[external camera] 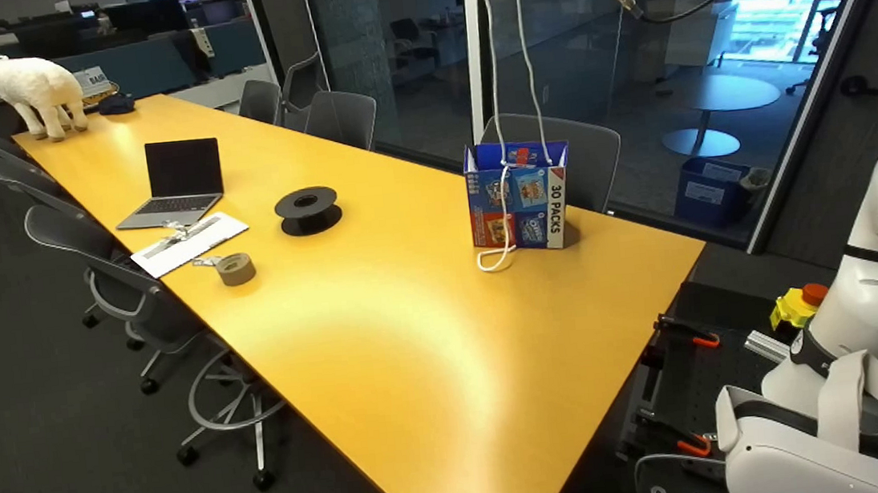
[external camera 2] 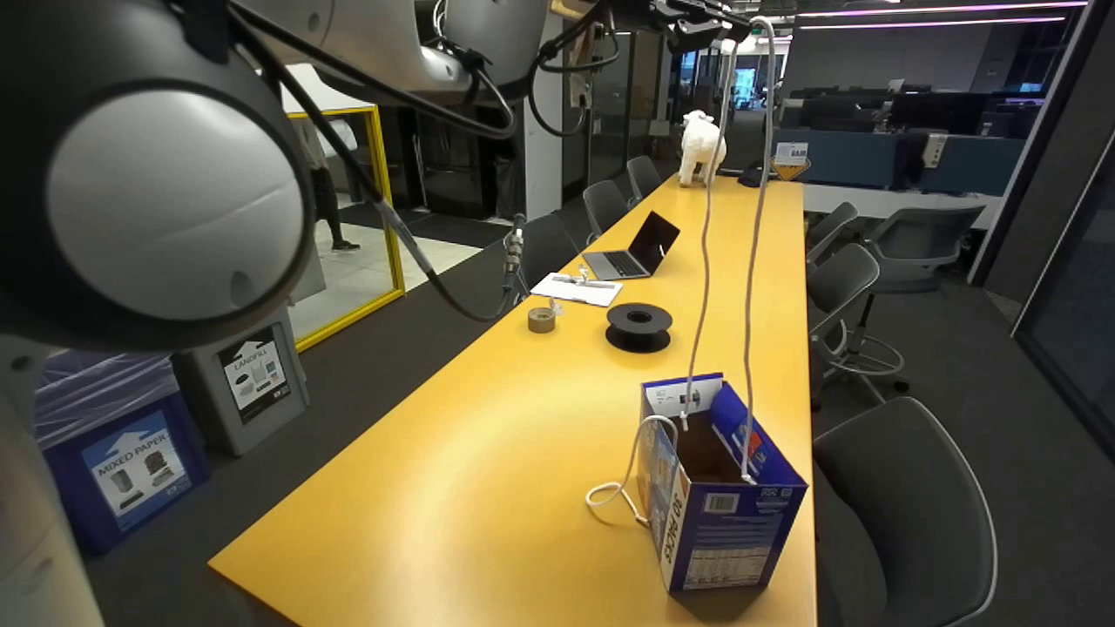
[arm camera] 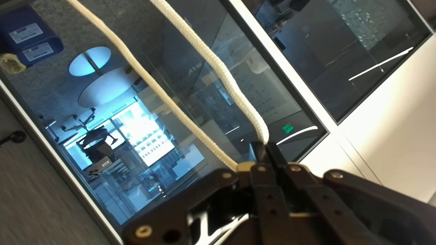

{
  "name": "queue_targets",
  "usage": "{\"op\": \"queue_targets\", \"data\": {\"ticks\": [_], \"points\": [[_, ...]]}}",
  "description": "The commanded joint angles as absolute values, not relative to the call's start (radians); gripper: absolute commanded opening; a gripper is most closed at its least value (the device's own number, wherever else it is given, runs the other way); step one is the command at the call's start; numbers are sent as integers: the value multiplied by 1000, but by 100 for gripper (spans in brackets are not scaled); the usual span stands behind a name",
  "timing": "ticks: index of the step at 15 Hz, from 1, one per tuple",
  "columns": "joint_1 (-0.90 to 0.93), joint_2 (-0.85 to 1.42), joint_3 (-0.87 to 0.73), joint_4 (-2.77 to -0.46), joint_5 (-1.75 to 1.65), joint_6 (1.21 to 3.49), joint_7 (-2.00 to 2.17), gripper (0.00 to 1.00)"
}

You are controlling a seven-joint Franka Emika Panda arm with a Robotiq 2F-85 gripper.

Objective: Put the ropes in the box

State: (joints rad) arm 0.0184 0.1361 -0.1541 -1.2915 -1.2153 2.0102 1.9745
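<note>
The blue box (external camera 2: 736, 531) stands upright on the table, its top open, in both exterior views. High above it my gripper (external camera 2: 740, 31) is shut on one white rope (external camera 2: 756, 226). This rope drapes over the fingers, and two long strands hang down, their lower ends within the box opening. A further white rope (external camera 2: 631, 461) runs over the box wall and curls onto the tabletop; its other part is hidden inside. From the wrist view, the cord (arm camera: 235, 90) enters between the closed fingertips of the gripper (arm camera: 266, 145), and a second strand passes behind the left finger.
On the table (external camera: 384, 348) lie a black spool (external camera: 308, 211), a tape roll (external camera: 236, 269), a white clipboard (external camera: 193, 242) and a laptop (external camera: 185, 182). A chair (external camera 2: 906, 505) sits close beside the box. A glass wall runs behind that side.
</note>
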Motion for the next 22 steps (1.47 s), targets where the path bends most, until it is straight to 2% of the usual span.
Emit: {"op": "queue_targets", "data": {"ticks": [1,15,17,22], "points": [[1,119,-158,-1316,-1164,2027,1906,4],[-37,41,-155,-1419,-833,1993,1592,4],[-73,48,-183,-1536,-757,2099,1571,4],[-130,60,-194,-1691,-650,2151,1477,4]]}}
